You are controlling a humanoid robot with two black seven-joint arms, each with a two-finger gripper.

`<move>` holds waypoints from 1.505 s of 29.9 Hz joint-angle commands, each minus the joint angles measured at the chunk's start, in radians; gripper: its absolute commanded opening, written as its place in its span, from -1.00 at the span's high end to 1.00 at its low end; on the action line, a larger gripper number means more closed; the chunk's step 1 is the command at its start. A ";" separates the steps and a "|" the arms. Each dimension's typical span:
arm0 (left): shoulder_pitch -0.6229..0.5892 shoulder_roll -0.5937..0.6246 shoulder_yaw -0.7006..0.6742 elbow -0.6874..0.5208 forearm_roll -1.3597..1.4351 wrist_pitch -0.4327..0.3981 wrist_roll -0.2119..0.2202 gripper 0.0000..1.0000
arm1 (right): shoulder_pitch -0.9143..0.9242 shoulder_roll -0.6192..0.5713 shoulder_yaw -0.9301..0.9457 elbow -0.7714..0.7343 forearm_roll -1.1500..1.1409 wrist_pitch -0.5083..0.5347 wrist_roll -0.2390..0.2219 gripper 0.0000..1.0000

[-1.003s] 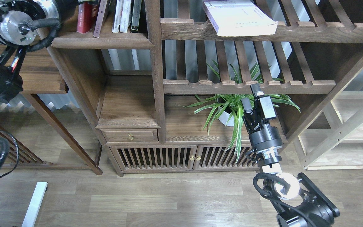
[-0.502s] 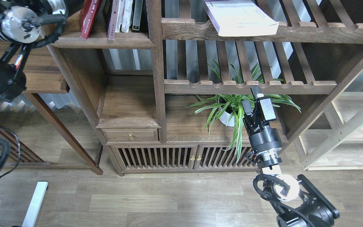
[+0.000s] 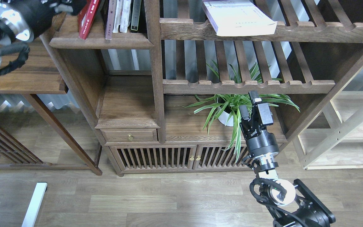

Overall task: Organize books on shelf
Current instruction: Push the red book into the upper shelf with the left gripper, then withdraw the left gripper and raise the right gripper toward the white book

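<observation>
Red book [image 3: 87,17] tilted further; left gripper [image 3: 62,3] grip unclear, right gripper [image 3: 250,104] released beside plant [image 3: 232,107].

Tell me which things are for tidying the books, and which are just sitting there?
For the job:
red book
thin upright books
pale book, lying flat on the slatted shelf
solid shelf
left gripper, up by the red book

Just sitting there:
plant
drawer
pale rack
right gripper, near the plant
</observation>
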 commanded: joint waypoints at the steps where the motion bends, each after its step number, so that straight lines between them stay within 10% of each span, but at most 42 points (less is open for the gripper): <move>1: 0.048 -0.012 -0.063 -0.054 -0.019 -0.012 0.000 -0.39 | 0.010 0.001 -0.010 -0.001 0.004 0.000 -0.003 -0.99; 9: 0.062 -0.024 -0.137 -0.066 -0.123 -0.088 0.000 -0.92 | 0.044 0.000 -0.008 0.002 0.000 0.000 -0.001 -0.99; 29: 0.113 -0.042 -0.329 -0.046 -0.385 -0.314 -0.050 -0.98 | 0.115 -0.011 0.009 0.046 0.009 0.000 -0.007 -0.99; 45: 0.404 -0.163 -0.335 -0.045 -0.666 -0.508 -0.051 -0.97 | 0.164 -0.002 -0.006 0.076 0.009 0.000 -0.056 -0.99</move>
